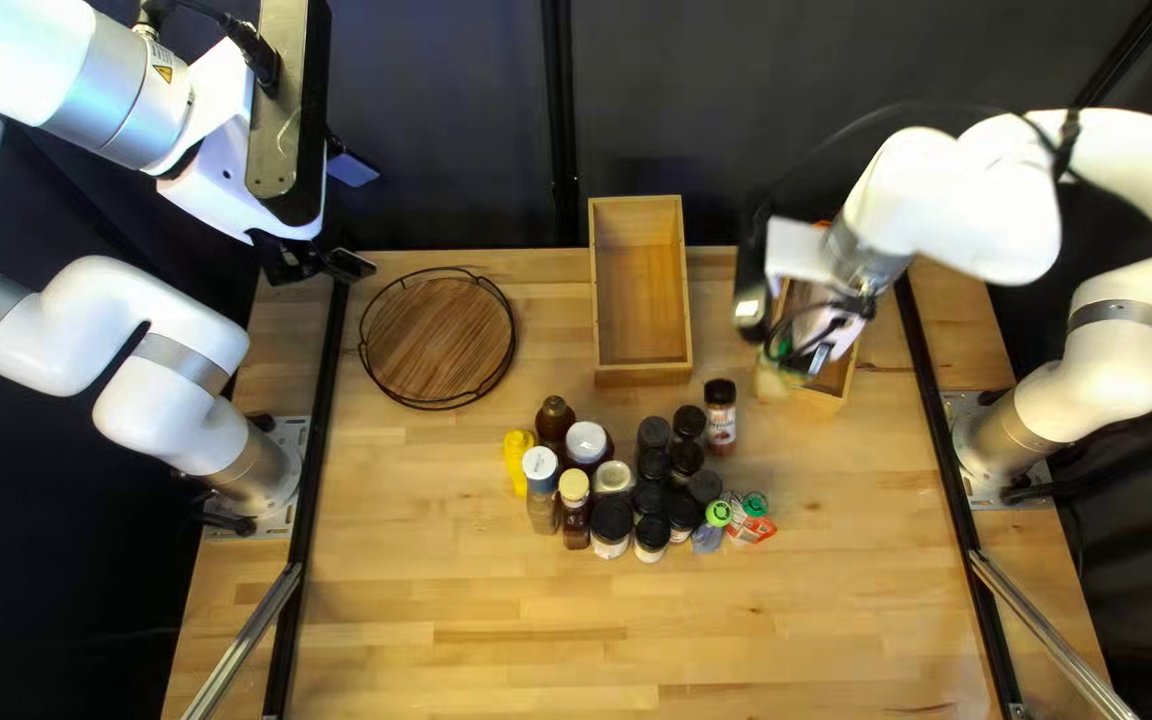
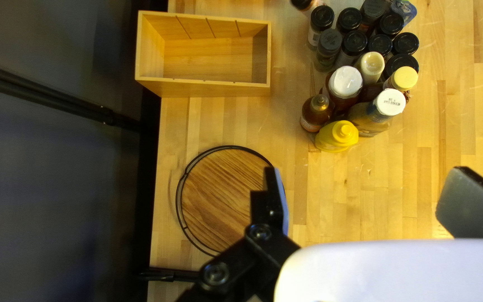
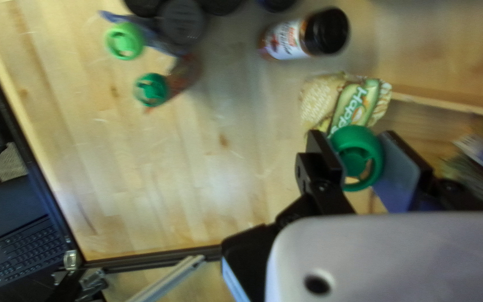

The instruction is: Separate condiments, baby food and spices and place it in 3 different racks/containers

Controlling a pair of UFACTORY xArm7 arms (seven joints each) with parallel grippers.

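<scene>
Over the wooden box (image 1: 839, 384) at the right, my right gripper (image 1: 803, 350) is shut on the green cap of a baby food pouch (image 3: 345, 103); this right gripper (image 3: 363, 161) holds it beside the box's edge, with packets visible inside. Two capped pouches (image 1: 750, 519) (image 1: 710, 535) stand by dark-lidded spice jars (image 1: 652, 500). A spice jar (image 1: 720, 416) is near the middle box. Sauce bottles and a yellow bottle (image 2: 336, 136) cluster beside the jars. My left gripper (image 1: 320, 263) is raised near the round tray; in its wrist view, the left gripper (image 2: 364, 200) stands open, holding nothing.
The round wooden tray with a wire rim (image 1: 440, 342) is at the far left of the table, bare. A bare wooden box (image 1: 640, 366) stands at the far middle. Black rails run along both table sides. A laptop (image 3: 15, 229) shows beyond the table's edge.
</scene>
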